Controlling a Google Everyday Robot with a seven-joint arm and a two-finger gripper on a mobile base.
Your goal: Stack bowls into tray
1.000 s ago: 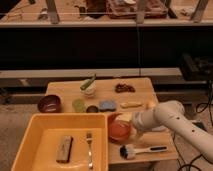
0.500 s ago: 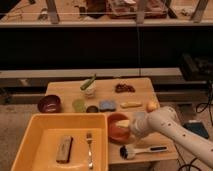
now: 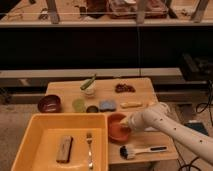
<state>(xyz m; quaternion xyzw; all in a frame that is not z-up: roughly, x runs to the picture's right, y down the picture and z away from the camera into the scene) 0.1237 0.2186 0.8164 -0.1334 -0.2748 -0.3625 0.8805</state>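
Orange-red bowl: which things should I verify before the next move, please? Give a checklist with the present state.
1. Tool at the round orange-red bowl's right rim: ok.
2. Hold on this bowl secure: cannot tell.
3. Bowl inside the large yellow plastic tray: not ok, it is beside the right wall.
4. Bare tray floor: ok, left of the brown block and metal fork.
5. Dark maroon round bowl in tray: not ok, on the wooden table.

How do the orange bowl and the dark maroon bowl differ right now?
The orange bowl looks tilted beside the right wall of the yellow tray, with the hand at its rim. The maroon bowl sits upright past the tray's far left corner, with nothing touching it. Both are round and similar in size.
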